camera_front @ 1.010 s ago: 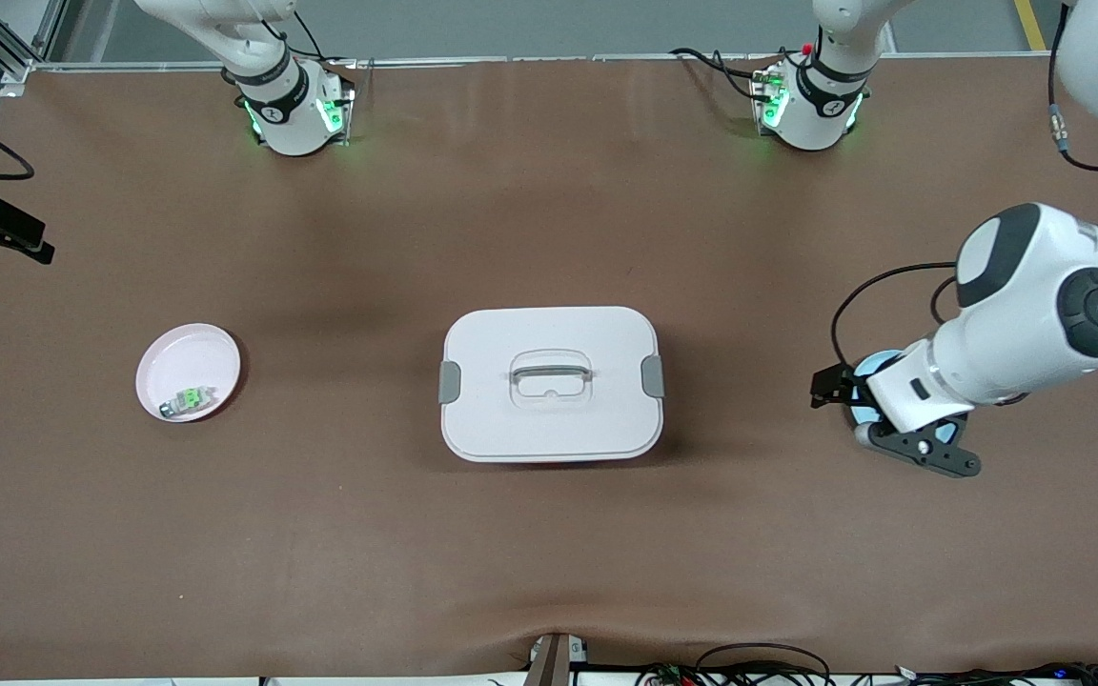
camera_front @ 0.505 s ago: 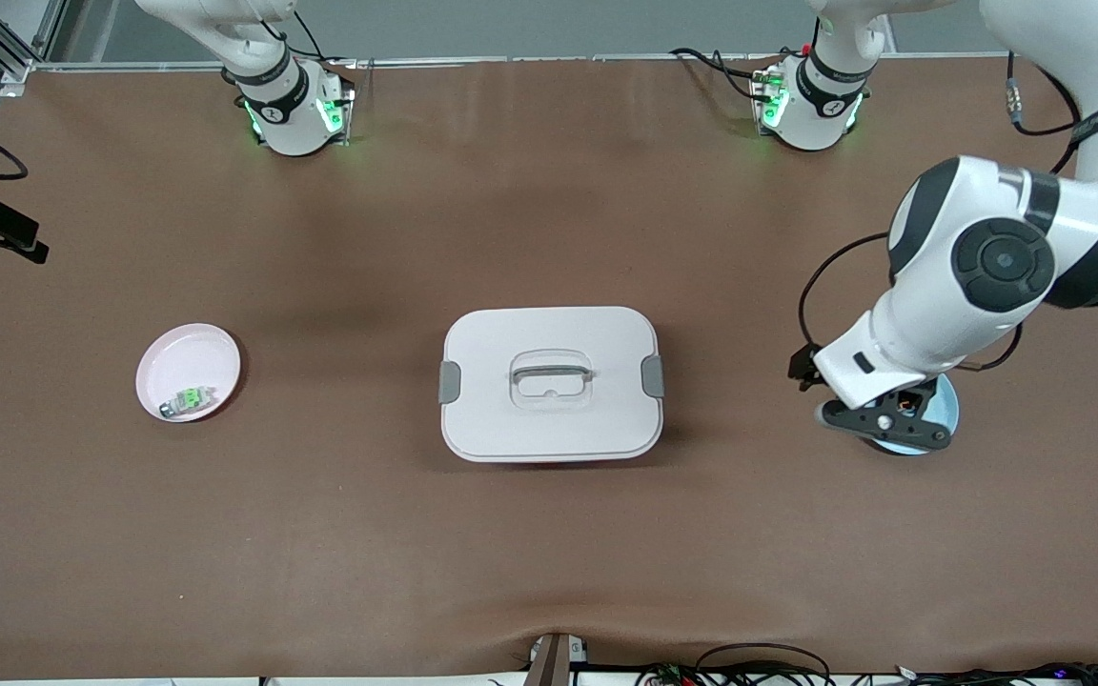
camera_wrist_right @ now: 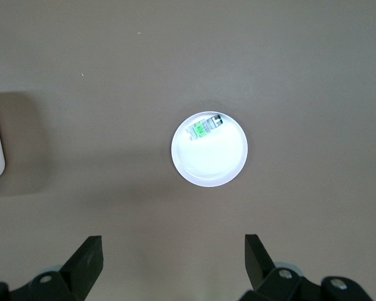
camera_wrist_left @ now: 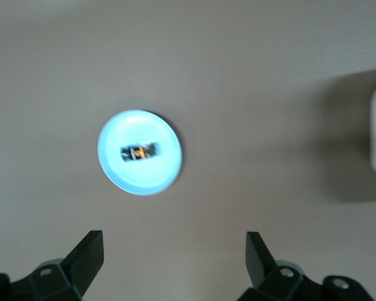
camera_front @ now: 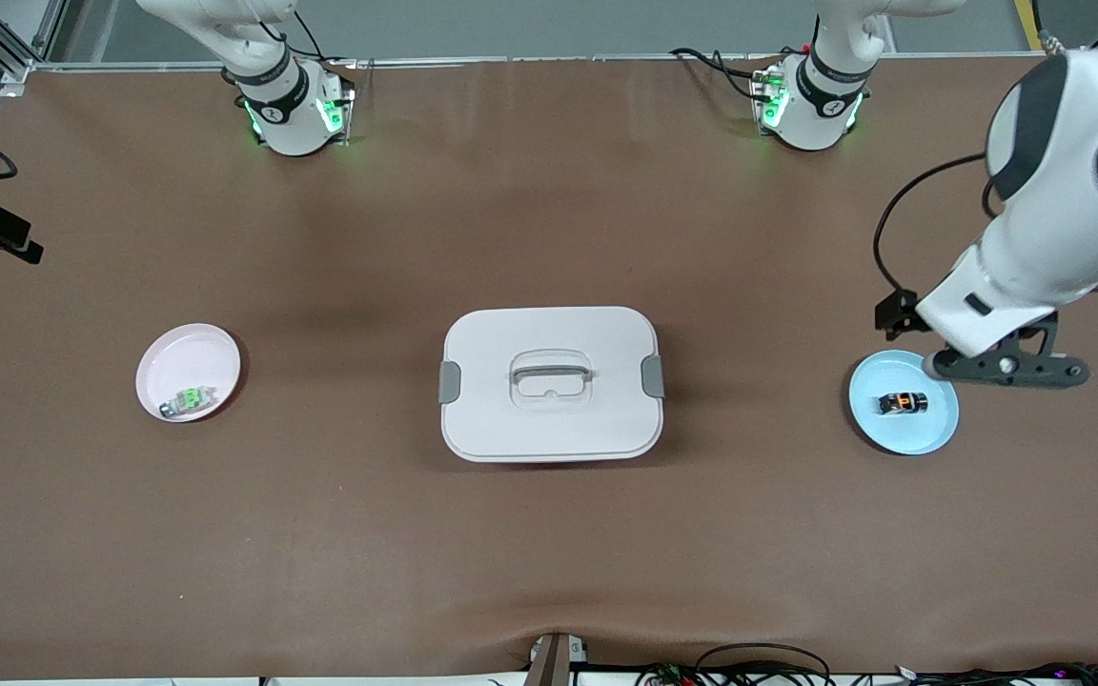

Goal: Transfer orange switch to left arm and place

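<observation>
The orange switch (camera_front: 900,403) lies flat on its side in the middle of the blue plate (camera_front: 930,433) at my left arm's end of the table, black body, orange-brown part showing on top. The box (camera_front: 549,383) sits mid-table, well apart from it, white lid shut, grey side clips, recessed handle facing up.

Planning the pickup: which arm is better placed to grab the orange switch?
Left. Its open gripper hangs beside the blue plate holding the orange switch; the right gripper is high at the table's far side, off to the side of the pink plate.
</observation>
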`<move>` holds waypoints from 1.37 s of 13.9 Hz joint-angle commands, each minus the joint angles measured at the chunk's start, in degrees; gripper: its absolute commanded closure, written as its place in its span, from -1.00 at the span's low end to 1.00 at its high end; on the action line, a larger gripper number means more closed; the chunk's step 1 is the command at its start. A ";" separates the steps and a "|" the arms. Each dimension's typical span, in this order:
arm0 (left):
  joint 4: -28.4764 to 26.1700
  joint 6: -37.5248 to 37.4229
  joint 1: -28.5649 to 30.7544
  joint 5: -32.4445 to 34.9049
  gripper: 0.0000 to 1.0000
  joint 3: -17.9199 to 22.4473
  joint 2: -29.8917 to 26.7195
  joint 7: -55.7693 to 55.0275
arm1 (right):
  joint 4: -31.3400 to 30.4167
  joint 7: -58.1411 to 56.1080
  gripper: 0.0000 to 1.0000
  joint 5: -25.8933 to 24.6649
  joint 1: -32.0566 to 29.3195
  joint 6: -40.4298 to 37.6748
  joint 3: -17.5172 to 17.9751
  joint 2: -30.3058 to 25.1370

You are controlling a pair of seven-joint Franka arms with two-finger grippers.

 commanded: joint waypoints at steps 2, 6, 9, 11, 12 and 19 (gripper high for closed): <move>-9.19 0.17 -0.89 -5.12 -1.00 4.60 -11.35 1.06 | 0.57 -0.51 -1.00 0.22 -0.87 -1.54 1.23 -1.00; -14.74 0.17 -0.28 -5.12 -1.00 4.25 -18.57 1.06 | 0.74 -2.00 -1.00 -0.40 -0.61 -1.46 1.32 -1.18; -16.67 -0.18 -0.19 -5.21 -1.00 4.07 -22.00 1.15 | 1.00 -1.65 -1.00 -0.05 -0.43 -1.64 1.41 -1.00; -17.21 -2.01 -0.19 -5.30 -1.00 4.16 -23.41 1.41 | 1.97 -1.83 -1.00 -0.13 -0.26 -1.64 1.41 -1.00; -16.86 -3.16 -0.10 -5.39 -1.00 4.16 -23.42 1.50 | 1.97 -1.91 -1.00 -0.13 -0.26 -1.64 1.41 -1.00; -10.36 -5.71 -0.19 -5.65 -1.00 4.51 -19.82 1.67 | 1.97 -2.00 -1.00 -0.31 -0.26 -1.72 1.68 -1.00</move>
